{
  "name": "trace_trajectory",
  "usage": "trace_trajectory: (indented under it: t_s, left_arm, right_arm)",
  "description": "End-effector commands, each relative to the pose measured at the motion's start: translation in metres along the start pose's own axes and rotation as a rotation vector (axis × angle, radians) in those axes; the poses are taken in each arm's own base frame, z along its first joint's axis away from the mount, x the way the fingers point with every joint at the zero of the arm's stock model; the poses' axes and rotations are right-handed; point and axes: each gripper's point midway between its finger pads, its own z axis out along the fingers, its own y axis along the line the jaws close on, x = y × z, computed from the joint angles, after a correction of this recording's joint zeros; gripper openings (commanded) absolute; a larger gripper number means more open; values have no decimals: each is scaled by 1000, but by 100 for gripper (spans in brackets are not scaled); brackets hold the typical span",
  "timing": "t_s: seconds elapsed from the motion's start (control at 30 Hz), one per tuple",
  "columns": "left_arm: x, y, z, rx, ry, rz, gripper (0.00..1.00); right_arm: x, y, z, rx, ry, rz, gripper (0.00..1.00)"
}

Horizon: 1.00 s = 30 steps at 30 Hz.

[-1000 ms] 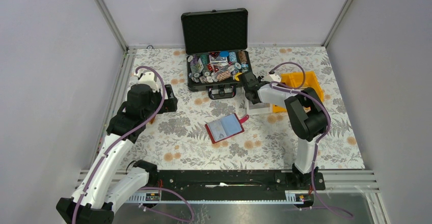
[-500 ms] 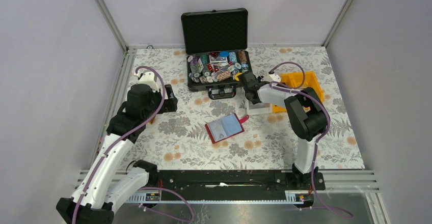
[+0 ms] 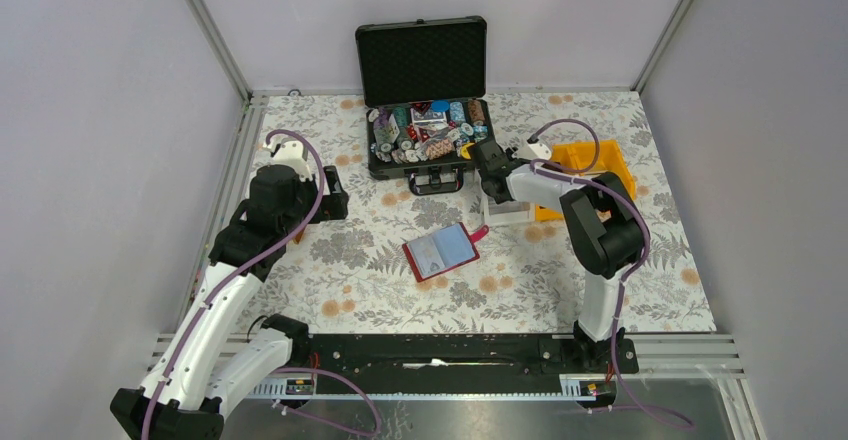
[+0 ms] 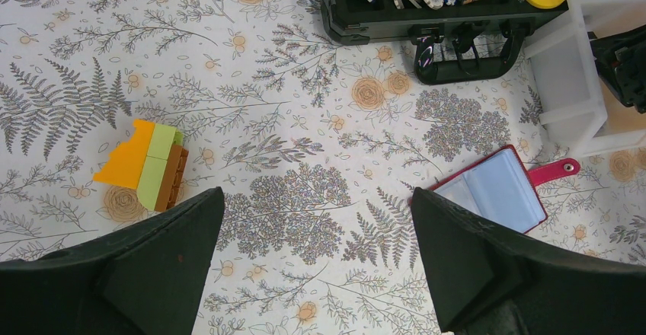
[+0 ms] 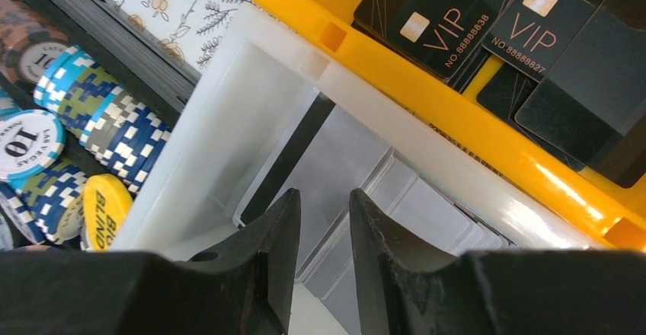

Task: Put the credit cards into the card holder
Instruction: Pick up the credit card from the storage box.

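Red card holder (image 4: 495,198) lies right of left end effector (image 4: 316,194), jaws wide apart

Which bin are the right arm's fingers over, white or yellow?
The white bin, beside the chip case: the right fingers hang above its inside. The yellow bin lies beyond.
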Motion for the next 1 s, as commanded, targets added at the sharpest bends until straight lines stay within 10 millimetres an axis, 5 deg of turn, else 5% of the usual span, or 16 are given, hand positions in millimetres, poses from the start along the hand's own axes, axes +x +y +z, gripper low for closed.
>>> trace_trajectory:
  t_s: [0.0, 0.33, 0.5, 0.97]
  left_arm:
    - [-8, 0, -3, -3, -34, 14, 99]
    - [-9, 1, -4, -8, -38, 12, 99]
    - [-9, 1, -4, -9, -40, 11, 99]
    - [-8, 1, -3, -9, -35, 11, 99]
  right_arm:
    - [-49, 36, -15, -81, -104, 109, 37]
    - [-45, 31, -13, -70, -102, 113, 33]
    - [-46, 26, -14, -92, -117, 154, 21]
    - [-33, 24, -1, -81, -112, 160, 20]
